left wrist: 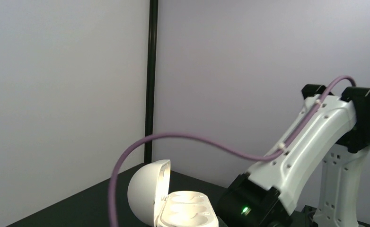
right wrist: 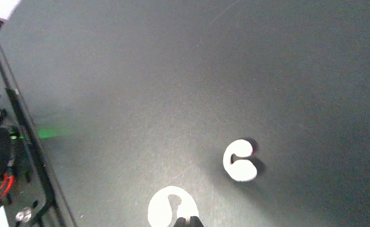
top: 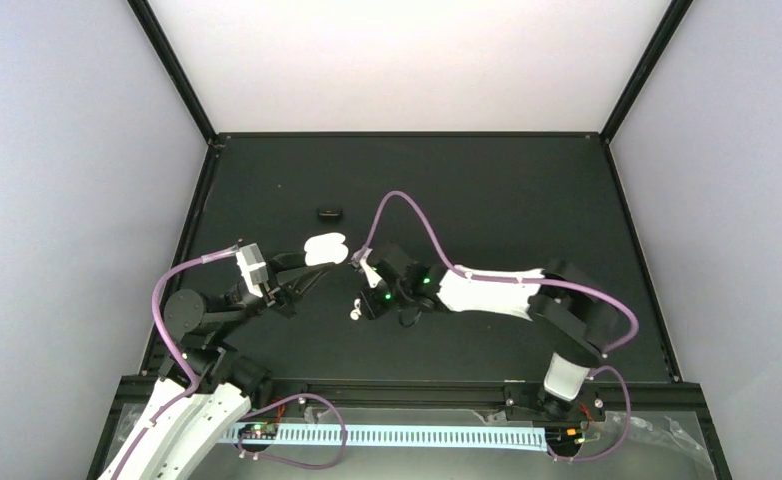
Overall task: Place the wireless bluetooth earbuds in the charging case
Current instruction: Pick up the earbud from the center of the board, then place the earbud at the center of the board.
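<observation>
The charging case (top: 325, 248) is a white oval with its lid open, held off the table in my left gripper (top: 305, 266), which is shut on it. In the left wrist view the case (left wrist: 189, 210) shows its empty sockets and upright lid; my left fingers are hidden there. My right gripper (right wrist: 186, 221) is shut on the edge of one white curved earbud (right wrist: 166, 208), raised above the table. The other earbud (right wrist: 240, 161) lies on the black table to its right, apart from it. From above, my right gripper (top: 364, 266) hangs just right of the case, with the loose earbud (top: 353, 309) below it.
A small black oval object (top: 329, 211) lies on the table behind the case. The right arm's purple cable (left wrist: 183, 139) loops across the left wrist view, close over the case. A black frame rail (right wrist: 29, 142) runs along the table's edge.
</observation>
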Controlling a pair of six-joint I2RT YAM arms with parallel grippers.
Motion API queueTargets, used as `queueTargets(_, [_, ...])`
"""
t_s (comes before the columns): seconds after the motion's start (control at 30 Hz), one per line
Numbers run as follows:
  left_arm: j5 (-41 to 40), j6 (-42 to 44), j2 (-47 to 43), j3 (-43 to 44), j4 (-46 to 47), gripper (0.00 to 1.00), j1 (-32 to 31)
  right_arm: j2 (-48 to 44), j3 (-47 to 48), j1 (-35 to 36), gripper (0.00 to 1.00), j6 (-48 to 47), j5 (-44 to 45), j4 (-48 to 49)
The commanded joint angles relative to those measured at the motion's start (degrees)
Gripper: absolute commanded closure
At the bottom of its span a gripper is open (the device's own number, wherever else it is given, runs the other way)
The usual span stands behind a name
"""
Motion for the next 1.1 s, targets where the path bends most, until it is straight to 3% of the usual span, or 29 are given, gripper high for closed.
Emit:
queueTargets(0.0, [-0.33, 0.38, 0.37, 0.55, 0.87, 0.98, -0.33, -8.77, -5.64, 0.00, 0.99, 1.58, 4.21, -1.06])
queueTargets(0.2, [-0.26, 0.11, 0.77, 0.39, 0.99, 0.99, -0.32, -21.65, -17.44, -3.06, 0.99, 6.15, 14.98, -3.84])
queueTargets(0.43, [-0.33, -0.39, 0.94, 0.15, 1.46, 0.99, -0.33, -31.78, -30.81, -6.40, 0.99, 23.34, 30.35, -4.79])
queueTargets(0.6, [-1.16, -0.77, 1.38, 0.10, 1.10, 0.99, -0.32, -33.96, -34.39, -6.40, 0.99, 33.55, 35.30, -4.24])
queueTargets(0.77, [-1.51, -0.69, 1.32, 0.11, 0.82, 0.98, -0.33, -32.26, -34.29, -6.36, 0.99, 35.48, 34.96, -3.93])
queueTargets(1.07, [-1.29, -0.67, 1.79, 0.11, 0.95, 0.98, -0.28, -33.80, -32.10, -6.40, 0.65, 28.25, 30.34, -5.29])
